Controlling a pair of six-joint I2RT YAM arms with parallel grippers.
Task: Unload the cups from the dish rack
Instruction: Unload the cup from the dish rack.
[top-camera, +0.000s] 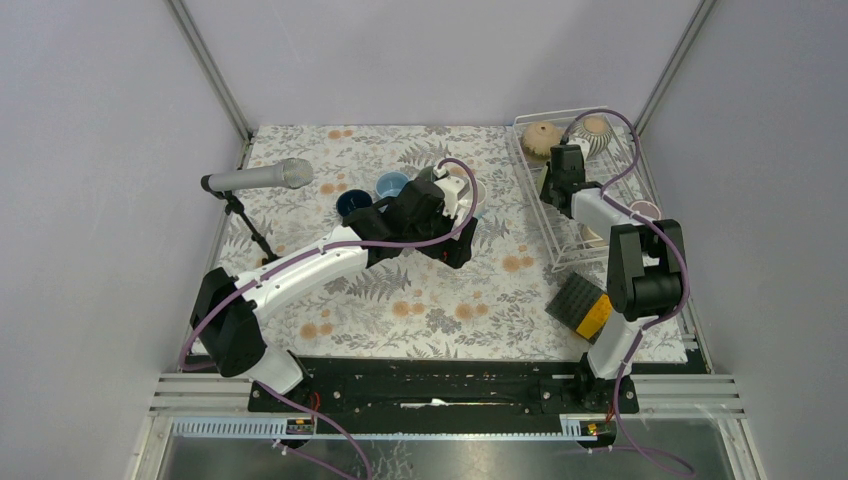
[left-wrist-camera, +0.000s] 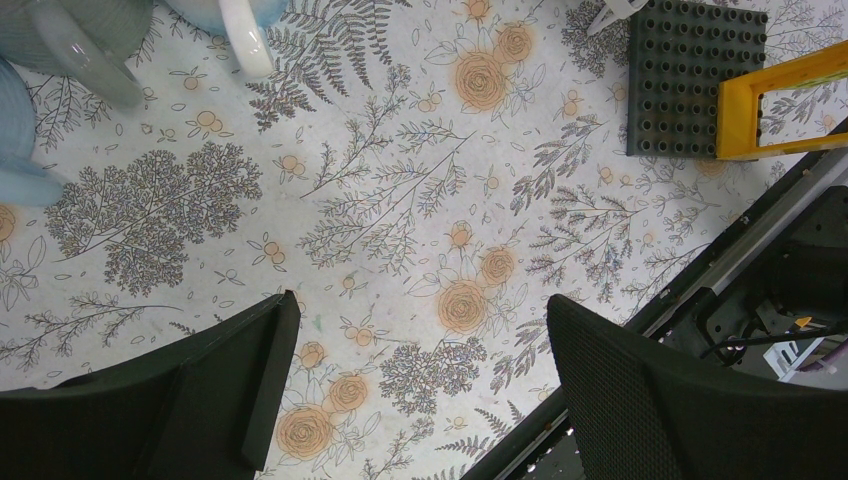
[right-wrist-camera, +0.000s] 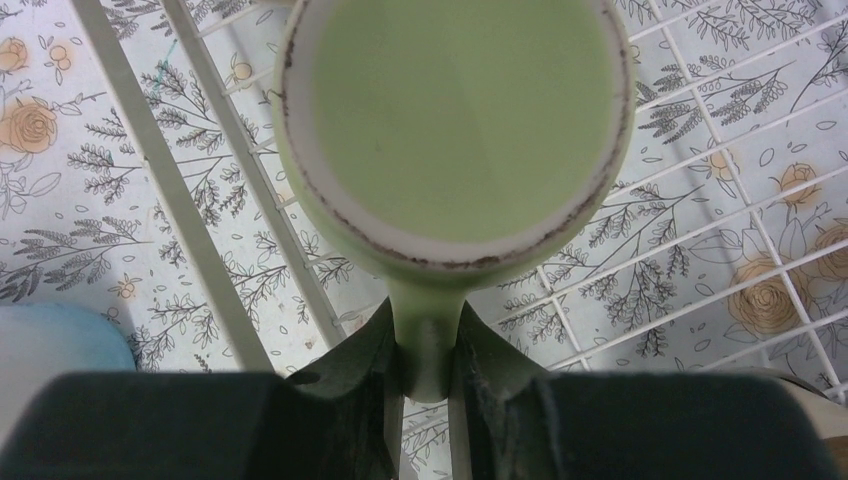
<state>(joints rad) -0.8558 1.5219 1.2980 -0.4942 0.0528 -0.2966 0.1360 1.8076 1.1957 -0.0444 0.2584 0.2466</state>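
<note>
The right gripper (right-wrist-camera: 428, 372) has its two dark fingers (right-wrist-camera: 365, 365) clamped on the handle of a pale green ceramic mug (right-wrist-camera: 455, 120). The mug's round face fills the right wrist view, ringed by a pale band flecked with brown; whether that is its mouth or its base I cannot tell. Under the mug run the bars of the white wire dish rack (right-wrist-camera: 165, 190), which sits at the far right of the fern-and-flower printed tablecloth (top-camera: 430, 300). From overhead, the rack also holds a tan mug (top-camera: 541, 140) and a grey-and-white striped mug (top-camera: 597, 128) at its far end, and a pink mug (top-camera: 645, 210) by its right side. Just off the rack's near corner lies a black studded square pad with an orange edge (top-camera: 580, 303). The left gripper (left-wrist-camera: 420, 320) hangs over bare cloth, its black fingers (left-wrist-camera: 240, 380) wide apart with nothing between them. Beside its arm a dark blue mug (top-camera: 352, 203) and a light blue mug (top-camera: 392, 183) stand on the cloth, near a grey microphone on a black stand (top-camera: 262, 178).
</note>
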